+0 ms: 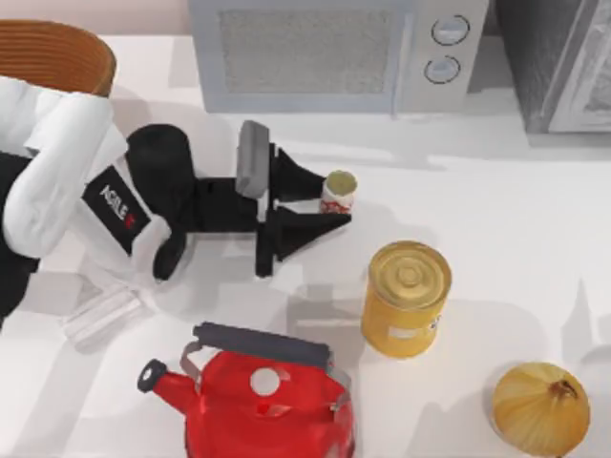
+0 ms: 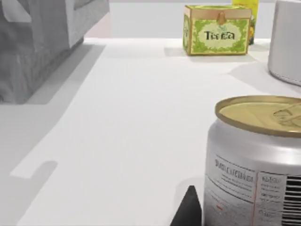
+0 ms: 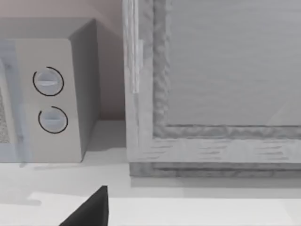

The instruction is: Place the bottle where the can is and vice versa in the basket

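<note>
- The white desk (image 1: 496, 191) carries it all, with the microwave (image 1: 339, 52) standing along its far edge and its two round dials (image 3: 49, 101) plain in the right wrist view.
- A grey cabinet-like unit (image 3: 216, 89) stands right of the microwave, at the desk's far right corner.
- The left arm (image 1: 57, 181), white with the AgileX mark, reaches across from the desk's left side toward the middle.
- The red kettle (image 1: 263, 405) with its dark handle sits at the near edge, below the arm.
- The wicker basket (image 1: 52, 52) peeks in at the far left corner, well apart from the can.
- The big yellow can (image 1: 406, 296) with the gold ribbed lid stands near the middle, right of the kettle.
- An onion (image 1: 539, 408) lies at the near right.
- The left gripper (image 1: 329, 205) has its black fingers (image 1: 301, 181) closed on the can, one either side.
- A clear cylinder (image 1: 105, 315) lies on the desk under the left arm.
- A green tea box (image 2: 216, 30) stands far off in the left wrist view.
- The can (image 1: 338, 192), small, white-and-red with a dull gold top, is held upright between the fingers, outside the basket.
- A dark fingertip (image 3: 89, 209) of the right gripper shows in its own wrist view; its state I cannot tell.
</note>
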Available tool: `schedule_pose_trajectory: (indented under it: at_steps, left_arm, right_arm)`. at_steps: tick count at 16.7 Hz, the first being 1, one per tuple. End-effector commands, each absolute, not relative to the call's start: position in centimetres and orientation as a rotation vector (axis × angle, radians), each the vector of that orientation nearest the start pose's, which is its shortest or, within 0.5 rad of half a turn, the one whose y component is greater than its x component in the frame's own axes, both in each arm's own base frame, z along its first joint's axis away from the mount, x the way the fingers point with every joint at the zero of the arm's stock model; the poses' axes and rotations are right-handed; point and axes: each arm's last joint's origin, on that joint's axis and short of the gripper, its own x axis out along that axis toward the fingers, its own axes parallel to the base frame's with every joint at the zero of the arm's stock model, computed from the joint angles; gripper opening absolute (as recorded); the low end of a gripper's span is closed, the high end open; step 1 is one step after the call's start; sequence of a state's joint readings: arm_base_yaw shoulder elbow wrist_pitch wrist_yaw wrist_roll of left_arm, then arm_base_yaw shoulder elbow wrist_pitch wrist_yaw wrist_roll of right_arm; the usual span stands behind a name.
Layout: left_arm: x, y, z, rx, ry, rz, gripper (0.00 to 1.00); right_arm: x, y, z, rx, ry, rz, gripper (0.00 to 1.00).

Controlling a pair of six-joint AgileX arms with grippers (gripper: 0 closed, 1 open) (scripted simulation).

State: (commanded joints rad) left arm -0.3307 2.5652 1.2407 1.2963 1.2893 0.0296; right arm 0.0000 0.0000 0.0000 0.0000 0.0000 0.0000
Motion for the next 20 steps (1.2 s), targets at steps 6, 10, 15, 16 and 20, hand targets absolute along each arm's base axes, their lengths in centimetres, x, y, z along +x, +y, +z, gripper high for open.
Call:
schedule_pose_trajectory:
  at_steps: [6,10,15,16,20]
  left_arm:
    - [40.96,-16.72,1.80,0.000,0.000,-1.591,0.75]
    - [40.96,-16.72,1.80,0.000,0.000,-1.591,1.00]
    - [40.96,-16.72,1.80,0.000,0.000,-1.591,1.00]
    - [40.96,-16.72,1.80,0.000,0.000,-1.591,1.00]
    - [40.92,-16.51,1.93,-0.003,0.006,-1.577,1.00]
  right_arm:
    - [10.57,-0.12,16.00,0.000,0.000,0.000,1.00]
    - [10.57,-0.12,16.00,0.000,0.000,0.000,1.00]
    - [10.57,-0.12,16.00,0.000,0.000,0.000,1.00]
    - [10.57,-0.12,16.00,0.000,0.000,0.000,1.00]
    - [10.57,-0.12,16.00,0.000,0.000,0.000,1.00]
